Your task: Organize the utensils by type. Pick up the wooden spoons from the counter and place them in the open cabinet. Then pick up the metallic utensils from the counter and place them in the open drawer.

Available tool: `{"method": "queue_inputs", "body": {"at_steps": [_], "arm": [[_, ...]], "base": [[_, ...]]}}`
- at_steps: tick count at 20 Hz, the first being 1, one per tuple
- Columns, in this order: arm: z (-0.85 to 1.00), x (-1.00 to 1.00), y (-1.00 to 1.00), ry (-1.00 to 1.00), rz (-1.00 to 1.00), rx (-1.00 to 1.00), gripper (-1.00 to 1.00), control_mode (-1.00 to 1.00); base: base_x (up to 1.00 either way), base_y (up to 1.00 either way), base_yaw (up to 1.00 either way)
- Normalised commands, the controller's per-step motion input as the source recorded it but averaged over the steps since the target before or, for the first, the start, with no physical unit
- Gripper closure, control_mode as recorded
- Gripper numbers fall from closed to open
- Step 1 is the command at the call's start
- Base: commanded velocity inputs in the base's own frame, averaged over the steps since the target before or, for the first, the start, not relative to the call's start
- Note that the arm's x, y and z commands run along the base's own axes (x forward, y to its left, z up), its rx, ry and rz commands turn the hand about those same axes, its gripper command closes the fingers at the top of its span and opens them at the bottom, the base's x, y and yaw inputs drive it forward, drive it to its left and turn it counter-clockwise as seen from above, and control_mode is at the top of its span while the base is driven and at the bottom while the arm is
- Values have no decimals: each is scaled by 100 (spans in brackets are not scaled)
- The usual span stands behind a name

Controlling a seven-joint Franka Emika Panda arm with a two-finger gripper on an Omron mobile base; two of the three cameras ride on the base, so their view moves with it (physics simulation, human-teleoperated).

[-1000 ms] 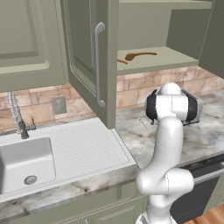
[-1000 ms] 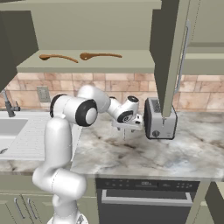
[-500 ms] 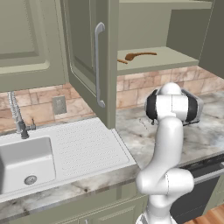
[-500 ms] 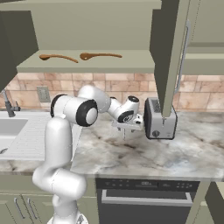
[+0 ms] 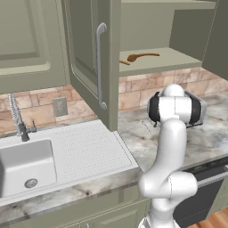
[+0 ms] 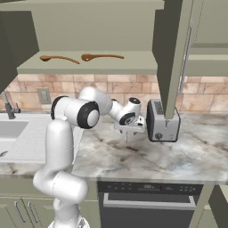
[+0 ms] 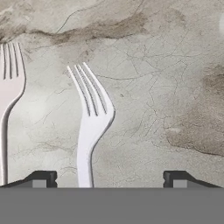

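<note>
On the grey-beige marbled stone counter (image 6: 147, 156), just left of the silver-grey two-slot toaster (image 6: 162, 121), we see the white arm's two-finger gripper (image 6: 128, 134) hanging close above the worktop with its jaws spread wide and nothing between them. We can read no brand, label or writing on the toaster, the cupboards or anything else. In the hand view, two thin white metal forks lie flat on the stone, tines pointing away from the fingertips (image 7: 43, 178): the nearer fork (image 7: 91, 124) runs up between the two dark tips, closer to the left one, and the second fork (image 7: 8, 92) lies beside it, outside that tip at the picture's left edge. Neither fork is touched. Up and to the left of the toaster, inside the open olive-green wall cabinet (image 6: 89, 62), two orange-brown wooden spoons rest on the flat shelf, one long-handled spoon (image 6: 101, 56) nearer the toaster and the other spoon (image 6: 59, 58) farther left, lying apart, end to end. In the left base view, one whole spoon (image 5: 141, 56) and the handle end of the other show on that shelf behind the tall panelled door with its silver bar handle (image 5: 100, 67).
</note>
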Motion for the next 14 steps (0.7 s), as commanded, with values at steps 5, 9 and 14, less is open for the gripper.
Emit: {"method": "queue_inputs", "body": {"at_steps": [5, 9, 14], "arm": [[-33, 0, 27, 0, 0, -4, 100, -100], [-32, 0, 14, 0, 0, -1, 100, -100], [-19, -13, 1, 0, 0, 0, 100, -100]], "base": [[0, 0, 0], [0, 0, 0], [0, 0, 0]]}}
